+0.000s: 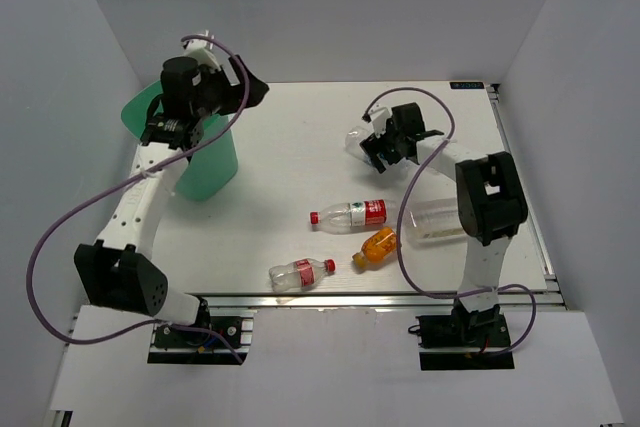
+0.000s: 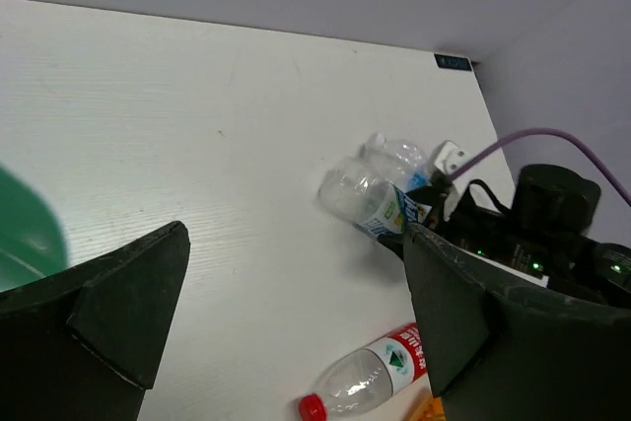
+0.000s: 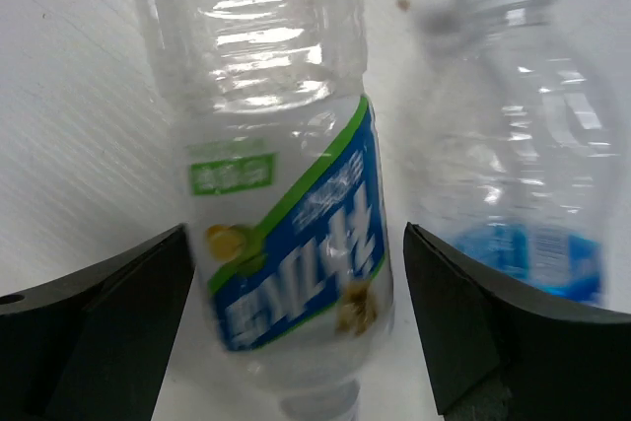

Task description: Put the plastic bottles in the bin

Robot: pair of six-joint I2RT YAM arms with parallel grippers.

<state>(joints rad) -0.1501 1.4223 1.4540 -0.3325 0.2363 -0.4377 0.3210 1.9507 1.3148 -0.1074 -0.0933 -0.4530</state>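
My right gripper (image 1: 380, 145) is down on the table at the back right, open. In the right wrist view a clear bottle with a blue-and-green label (image 3: 286, 244) lies between the fingers of my right gripper (image 3: 296, 234), with a gap on each side. A second clear bottle with a blue label (image 3: 523, 175) lies just right of it. The pair (image 1: 356, 139) is also in the left wrist view (image 2: 380, 184). My left gripper (image 1: 240, 95) hangs open and empty beside the mint-green bin (image 1: 205, 162). In its own view the left gripper (image 2: 296, 234) has mostly table below it.
Two red-labelled bottles (image 1: 350, 214) (image 1: 300, 273), an orange-filled bottle (image 1: 376, 245) and a wide label-free bottle (image 1: 432, 219) lie on the table's near half, close to my right arm. White walls close in the table on the left, back and right.
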